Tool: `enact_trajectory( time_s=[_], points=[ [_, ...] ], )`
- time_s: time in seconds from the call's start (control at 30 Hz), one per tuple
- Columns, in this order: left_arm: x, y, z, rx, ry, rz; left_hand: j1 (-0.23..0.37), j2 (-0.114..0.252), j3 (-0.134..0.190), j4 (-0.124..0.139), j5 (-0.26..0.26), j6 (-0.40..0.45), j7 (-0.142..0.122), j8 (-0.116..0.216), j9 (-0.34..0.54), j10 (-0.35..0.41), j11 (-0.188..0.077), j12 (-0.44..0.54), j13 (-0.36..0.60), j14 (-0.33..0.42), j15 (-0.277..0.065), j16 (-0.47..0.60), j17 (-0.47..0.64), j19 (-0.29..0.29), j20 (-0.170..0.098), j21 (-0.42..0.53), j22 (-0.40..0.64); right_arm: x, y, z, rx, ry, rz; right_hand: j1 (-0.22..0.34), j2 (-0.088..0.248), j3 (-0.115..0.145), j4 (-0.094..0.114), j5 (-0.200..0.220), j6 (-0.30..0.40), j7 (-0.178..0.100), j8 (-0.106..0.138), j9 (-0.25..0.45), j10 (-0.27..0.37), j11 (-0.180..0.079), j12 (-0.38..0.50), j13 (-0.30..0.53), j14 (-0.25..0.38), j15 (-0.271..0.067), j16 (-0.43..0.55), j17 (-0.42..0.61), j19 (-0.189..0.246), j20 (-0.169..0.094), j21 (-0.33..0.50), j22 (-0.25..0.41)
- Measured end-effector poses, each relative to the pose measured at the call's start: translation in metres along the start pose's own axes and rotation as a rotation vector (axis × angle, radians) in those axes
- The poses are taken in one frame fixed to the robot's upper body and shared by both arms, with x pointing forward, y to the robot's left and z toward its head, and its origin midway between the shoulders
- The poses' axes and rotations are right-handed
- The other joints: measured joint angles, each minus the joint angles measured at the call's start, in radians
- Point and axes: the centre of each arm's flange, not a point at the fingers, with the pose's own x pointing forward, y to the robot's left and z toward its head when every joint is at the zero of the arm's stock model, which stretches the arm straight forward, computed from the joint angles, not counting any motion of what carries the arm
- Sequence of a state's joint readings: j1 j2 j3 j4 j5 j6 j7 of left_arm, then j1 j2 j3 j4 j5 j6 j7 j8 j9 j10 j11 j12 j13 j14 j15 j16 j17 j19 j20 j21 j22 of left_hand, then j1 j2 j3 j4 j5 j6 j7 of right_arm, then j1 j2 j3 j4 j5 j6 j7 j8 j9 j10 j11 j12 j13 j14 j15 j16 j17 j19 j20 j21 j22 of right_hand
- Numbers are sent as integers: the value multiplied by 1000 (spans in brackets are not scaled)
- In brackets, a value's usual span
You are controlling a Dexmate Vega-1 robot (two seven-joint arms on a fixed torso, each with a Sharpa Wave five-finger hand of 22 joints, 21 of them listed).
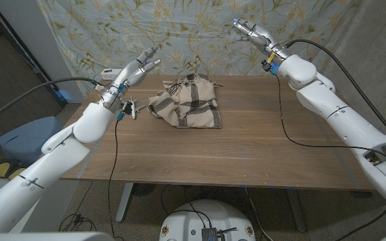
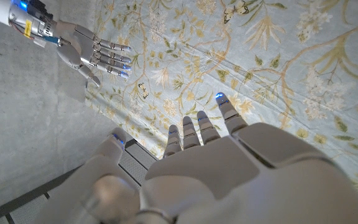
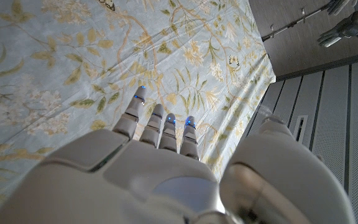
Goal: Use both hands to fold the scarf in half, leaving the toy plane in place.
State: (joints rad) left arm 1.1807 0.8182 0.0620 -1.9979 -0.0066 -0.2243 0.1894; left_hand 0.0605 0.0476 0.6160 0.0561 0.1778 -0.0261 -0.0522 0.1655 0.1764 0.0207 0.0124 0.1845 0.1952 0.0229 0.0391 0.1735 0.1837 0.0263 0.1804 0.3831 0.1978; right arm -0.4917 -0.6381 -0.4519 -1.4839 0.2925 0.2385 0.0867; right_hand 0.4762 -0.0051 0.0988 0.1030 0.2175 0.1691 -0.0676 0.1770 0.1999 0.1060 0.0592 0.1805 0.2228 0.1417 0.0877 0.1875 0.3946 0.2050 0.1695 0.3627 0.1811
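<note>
One scarf (image 1: 187,100), bunched up at twelve o'clock on the one table (image 1: 246,154). Two hands up in the air, the left hand (image 1: 138,71) at ten o'clock and the right hand (image 1: 252,31) at two. One floral backdrop (image 1: 179,33) behind.

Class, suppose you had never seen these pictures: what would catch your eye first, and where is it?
A crumpled plaid scarf lies bunched at the far middle of the wooden table. Both hands are raised off the table with fingers spread: the left hand left of the scarf, the right hand high at the far right, against a floral cloth backdrop.
</note>
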Motion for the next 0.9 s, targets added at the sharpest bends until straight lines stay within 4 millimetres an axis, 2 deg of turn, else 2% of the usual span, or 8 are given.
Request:
enact_trajectory(
  time_s=[0.27,0.33,0.37,0.47,0.53,0.67,0.8,0.9],
  points=[
    [1,1,-16,-165,15,-13,-17,-7,-11,11,8,-26,6,0,0,-29,1,-4,-5,-31,-1,0,-3,-9,-9,-7,0,-41,-8,-4,58,12,-77,-13,-10,-12,4,0,-12,1,0,-5,-15,21,0,-5,-17,7,0,-10,-1,-16,-7,0],
    [2,0,-21,-176,23,-12,-18,-8,-15,15,8,-26,6,0,0,-29,1,-4,-5,-35,-5,0,-3,-9,-9,-7,0,-44,-10,-5,76,17,-99,-20,-12,-14,4,0,-17,4,0,-5,-11,35,0,-6,-15,9,0,-15,-1,-15,-8,0],
    [2,0,-21,-211,11,-18,-18,-8,-15,15,8,-26,6,0,0,-32,-2,-4,-5,-36,-6,0,-3,-11,-11,-7,0,-55,-11,-6,83,23,-107,-24,-15,-19,6,0,-20,2,0,-5,-12,49,2,-9,-7,17,0,-19,1,-8,-12,0],
    [3,-1,-26,-240,9,-21,-18,-8,-19,19,8,-26,6,5,0,-32,-2,-4,-5,-42,-12,0,-3,-17,-17,-13,0,-65,-13,-8,102,35,-133,-41,-14,-25,8,0,-28,26,4,-5,-10,93,8,-14,13,46,10,-32,6,17,-16,0],
    [4,-2,-33,-262,10,-21,-19,-8,-19,19,8,-26,6,5,-3,-29,-5,-4,-5,-42,-12,0,-4,-21,-21,-15,0,-74,-15,-9,118,46,-157,-42,-16,-30,6,0,-24,40,8,-5,-8,102,8,-14,17,52,10,-38,9,20,-16,0],
    [6,-5,-43,-310,-3,-19,-24,-13,-28,19,15,-22,24,9,-4,-28,-6,1,-5,-54,-14,0,-7,-23,-31,-15,-2,-93,-17,-12,129,74,-195,-42,-15,-30,6,5,-21,43,12,-5,-6,104,12,-16,17,52,10,-42,4,26,-23,0],
    [6,-6,-50,-347,-18,-18,-24,-13,-28,19,15,-22,24,9,-4,-28,-6,1,-9,-54,-14,0,-7,-28,-36,-15,-3,-115,-20,-13,122,110,-238,-50,-16,-30,6,5,-7,49,16,-5,1,111,16,-19,17,52,10,-50,4,26,-27,0],
    [4,-6,-60,-359,-12,-15,-28,-9,-28,19,15,-22,32,9,-4,-28,-6,1,-9,-54,-14,0,-7,-28,-36,-21,-3,-132,-21,-13,114,143,-291,-50,-16,-30,6,9,-7,50,16,-5,10,102,16,-18,17,52,10,-54,4,26,-30,0]
  ],
)
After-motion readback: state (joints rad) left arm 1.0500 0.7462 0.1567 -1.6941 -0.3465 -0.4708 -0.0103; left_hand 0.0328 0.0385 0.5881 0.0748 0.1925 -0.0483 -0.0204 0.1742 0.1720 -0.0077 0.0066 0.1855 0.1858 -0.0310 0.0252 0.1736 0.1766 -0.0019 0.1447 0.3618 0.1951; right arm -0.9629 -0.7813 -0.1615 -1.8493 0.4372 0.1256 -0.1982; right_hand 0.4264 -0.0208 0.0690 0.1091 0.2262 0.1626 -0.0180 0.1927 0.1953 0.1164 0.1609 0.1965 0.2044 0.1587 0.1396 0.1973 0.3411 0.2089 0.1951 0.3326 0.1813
